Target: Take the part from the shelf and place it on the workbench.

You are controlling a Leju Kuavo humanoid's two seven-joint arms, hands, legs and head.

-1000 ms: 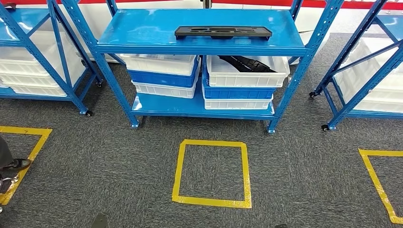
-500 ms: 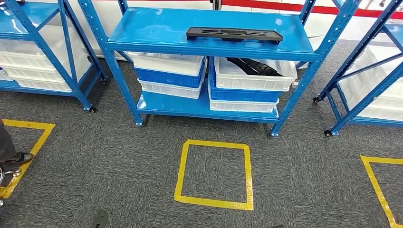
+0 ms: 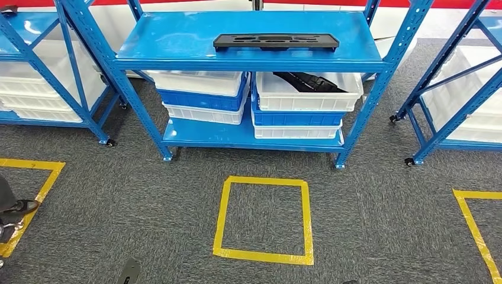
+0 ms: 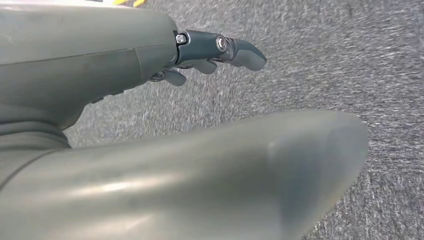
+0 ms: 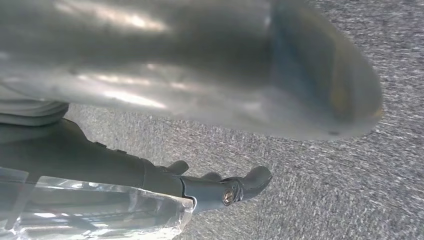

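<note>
A flat black part (image 3: 276, 41) with cut-outs lies on the top board of the middle blue shelf (image 3: 177, 35), near its front edge and right of centre. A second black part (image 3: 308, 81) lies in the white bin (image 3: 309, 96) under that board. My left hand (image 4: 115, 60) hangs over grey carpet holding nothing, its dark fingers (image 4: 235, 50) stretched out away from the thick thumb. My right hand (image 5: 165, 60) also hangs over carpet with nothing in it, and its fingers (image 5: 235, 187) are spread apart from the thumb.
A yellow tape square (image 3: 264, 180) marks the carpet in front of the middle shelf. More blue shelves with white bins stand at the left (image 3: 35, 89) and right (image 3: 462, 89). A person's shoe (image 3: 21, 207) rests by the left tape square.
The whole picture swayed sideways and back, so the camera moved; the shelf and the part stayed in place. Both hands keep hanging empty.
</note>
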